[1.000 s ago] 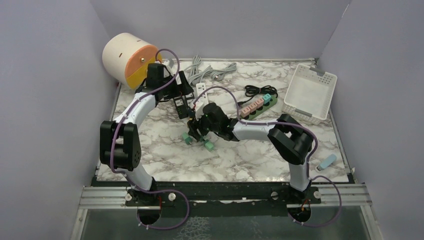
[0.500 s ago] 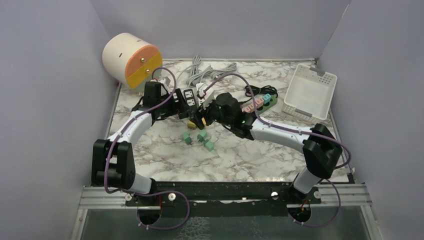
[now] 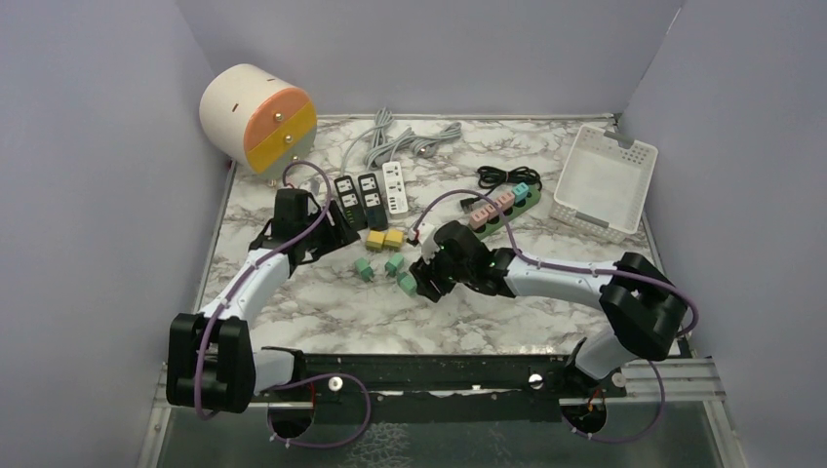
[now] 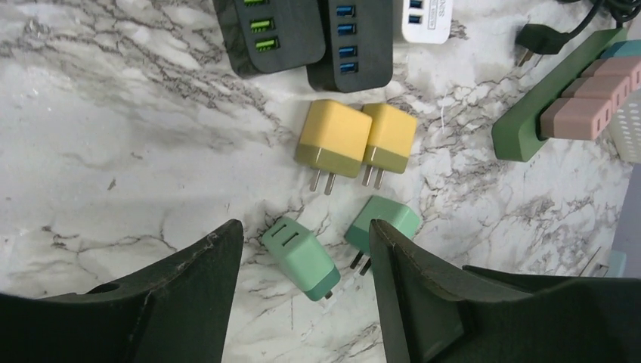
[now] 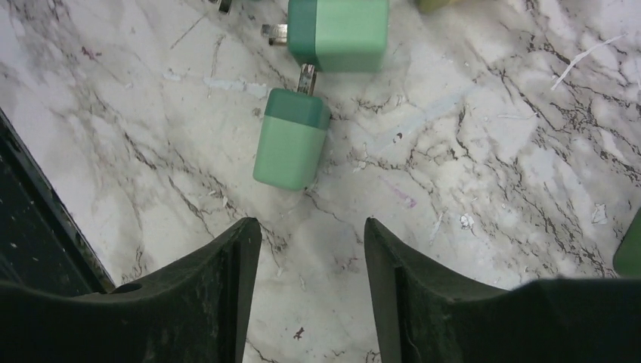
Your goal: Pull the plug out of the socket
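Both arms have drawn back from the black sockets since a second ago, and two yellow plugs now lie loose on the counter.

At 9 o'clock the left arm sits folded low, with its elbow near the front edge and its forearm reaching toward 1 o'clock. The left pincer has narrowed to about half its spread and grips nothing. It hovers over the marble with one of the green plugs showing in the gap beneath. It likely released the socket it had been steadying.

At 12 o'clock of it the black sockets lie flat beside a white socket, and no plug that I can make out stands in them. The yellow plugs rest just at 6 o'clock of the black pair, touching each other, prongs toward 6. That is about where they would drop once freed, so the pull looks done. The green plugs lie scattered below them.

From 4 o'clock the right arm stretches low across the counter, wrist aimed at 9. The right pincer is about half spread and empty, over bare marble just short of a green plug.

A green strip lies at 2 o'clock, with a basket beyond it.
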Tool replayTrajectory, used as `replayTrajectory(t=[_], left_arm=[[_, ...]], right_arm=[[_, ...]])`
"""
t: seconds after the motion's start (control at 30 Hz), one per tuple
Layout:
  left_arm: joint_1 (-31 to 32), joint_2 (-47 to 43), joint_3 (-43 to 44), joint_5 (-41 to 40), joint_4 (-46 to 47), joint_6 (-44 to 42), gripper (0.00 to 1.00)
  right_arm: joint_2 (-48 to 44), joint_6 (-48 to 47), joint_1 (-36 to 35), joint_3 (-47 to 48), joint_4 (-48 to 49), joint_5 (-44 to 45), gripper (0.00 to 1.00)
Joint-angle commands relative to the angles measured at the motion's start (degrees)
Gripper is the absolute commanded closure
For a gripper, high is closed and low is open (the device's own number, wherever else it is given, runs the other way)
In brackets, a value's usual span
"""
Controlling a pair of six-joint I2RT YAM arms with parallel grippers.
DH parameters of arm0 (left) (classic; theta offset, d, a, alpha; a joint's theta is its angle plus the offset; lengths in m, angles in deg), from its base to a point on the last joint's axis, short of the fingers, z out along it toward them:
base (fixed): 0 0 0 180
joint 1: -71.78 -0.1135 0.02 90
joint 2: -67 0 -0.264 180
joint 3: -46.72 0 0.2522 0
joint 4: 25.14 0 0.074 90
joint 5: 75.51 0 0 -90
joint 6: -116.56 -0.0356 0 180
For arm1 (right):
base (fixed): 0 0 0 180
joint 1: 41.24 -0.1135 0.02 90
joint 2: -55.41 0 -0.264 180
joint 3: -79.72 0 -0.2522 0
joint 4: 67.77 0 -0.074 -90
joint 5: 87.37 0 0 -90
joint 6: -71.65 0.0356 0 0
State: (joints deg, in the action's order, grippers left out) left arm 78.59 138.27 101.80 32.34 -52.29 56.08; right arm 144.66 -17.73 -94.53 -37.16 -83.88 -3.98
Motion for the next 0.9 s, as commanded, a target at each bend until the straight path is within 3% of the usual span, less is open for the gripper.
replayTrajectory(t=[0.0, 0.1, 0.33, 0.57, 0.87], left_arm=[[-0.30, -2.25, -3.13, -1.23, 1.34, 5.07, 0.39], [-0.30, -1.97, -5.05, -0.30, 3.21, 7.27, 0.51], [-0.30, 1.11, -8.40, 1.74, 8.24, 9.17, 0.61], [-0.13, 4.02, -8.53, 2.66, 11.30, 9.77, 0.69], [0.44, 8.71, -6.07, 3.32, 14.17, 10.40, 0.71]], right_arm=[[-2.20, 1.90, -0.23, -1.30, 0.35, -4.44, 0.46], [-0.42, 2.49, -0.22, -1.24, 1.35, -6.77, 0.52], [5.71, 2.87, -0.23, 2.08, 1.77, -9.91, 0.77], [9.68, 3.95, -0.23, 4.78, 3.26, -10.05, 0.78], [14.87, 3.89, -0.23, 10.71, 2.05, -8.78, 0.81]])
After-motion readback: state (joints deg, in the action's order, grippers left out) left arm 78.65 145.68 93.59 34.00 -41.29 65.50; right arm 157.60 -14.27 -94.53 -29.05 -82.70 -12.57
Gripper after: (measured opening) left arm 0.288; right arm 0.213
